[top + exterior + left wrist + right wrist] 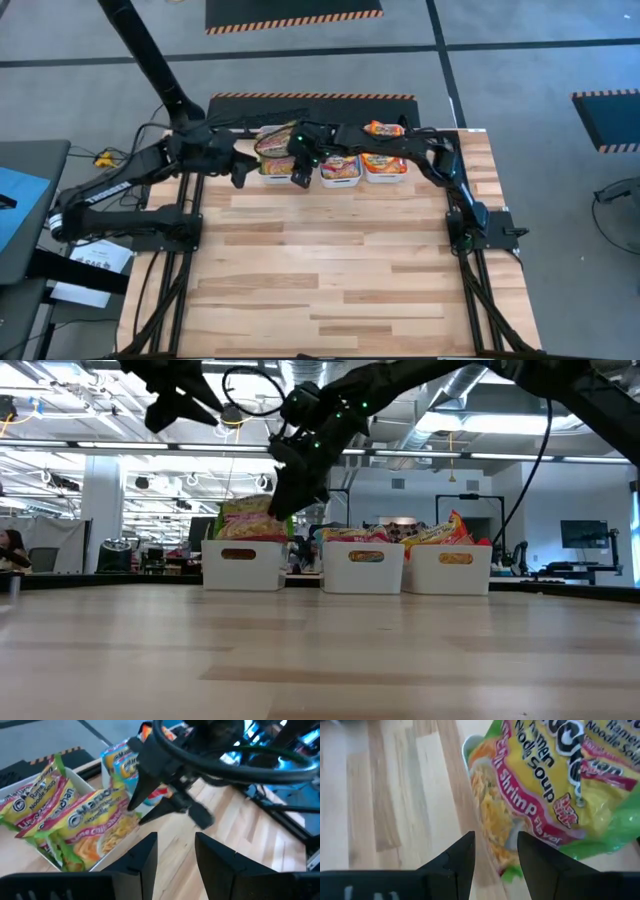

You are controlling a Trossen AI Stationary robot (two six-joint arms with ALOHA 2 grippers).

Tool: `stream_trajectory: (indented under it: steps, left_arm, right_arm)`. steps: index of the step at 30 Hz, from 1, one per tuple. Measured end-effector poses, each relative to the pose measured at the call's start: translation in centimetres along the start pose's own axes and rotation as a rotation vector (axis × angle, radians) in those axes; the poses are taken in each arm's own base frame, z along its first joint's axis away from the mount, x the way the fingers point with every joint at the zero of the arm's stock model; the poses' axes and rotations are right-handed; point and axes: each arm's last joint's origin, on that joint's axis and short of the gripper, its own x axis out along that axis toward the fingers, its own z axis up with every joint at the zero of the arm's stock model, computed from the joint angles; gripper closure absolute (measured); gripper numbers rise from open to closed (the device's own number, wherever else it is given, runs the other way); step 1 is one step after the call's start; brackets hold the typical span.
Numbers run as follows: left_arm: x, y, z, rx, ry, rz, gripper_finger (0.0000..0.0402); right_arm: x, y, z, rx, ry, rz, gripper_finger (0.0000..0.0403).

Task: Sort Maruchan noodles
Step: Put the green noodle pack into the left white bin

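Three white bins stand in a row at the table's far edge. The left bin (243,565) is heaped with green-edged Maruchan noodles (75,815). The middle bin (362,568) shows blue-edged packets (117,760). The right bin (452,570) holds orange-edged ones (450,525). My right gripper (495,837) hangs open just above the left bin's near rim, pointing slantwise down at the green packets (545,780), with nothing between its fingers. My left gripper (175,837) is open and empty, raised to the left of that bin (240,178).
One orange packet (385,128) lies in the far end of the right bin, beyond the right arm. The right arm stretches along the far edge over the middle and right bins. Bare wooden tabletop (340,270) spreads from the bins to the near edge.
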Motion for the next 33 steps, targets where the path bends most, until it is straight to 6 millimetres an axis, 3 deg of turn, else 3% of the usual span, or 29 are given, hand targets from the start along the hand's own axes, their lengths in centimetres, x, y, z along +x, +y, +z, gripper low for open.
stream_trajectory:
  steps: [7, 16, 21, 27, 33]
  left_arm:
    - [-0.4, -0.1, 0.1, -0.003, -0.024, 0.001, 0.0285]
    - [0.4, 0.1, 0.0, 0.011, -0.004, 0.037, 0.0285]
    - [0.6, 0.2, 0.0, 0.014, -0.001, 0.05, 0.0285]
    - [0.6, 0.2, 0.0, 0.014, 0.001, 0.056, 0.0285]
    - [0.6, 0.2, 0.0, 0.014, -0.001, 0.055, 0.0285]
  right_arm:
    - [2.4, -0.2, 0.0, 0.021, -0.06, 0.014, 0.0231]
    - [2.5, -0.1, 0.4, 0.036, -0.104, 0.026, 0.0231]
    - [2.8, -0.4, -0.3, 0.054, -0.059, 0.027, 0.0231]
    - [1.8, -0.2, 0.0, 0.072, -0.035, 0.037, 0.0231]
    - [-0.5, 1.0, 2.8, 0.084, -0.14, 0.08, 0.0231]
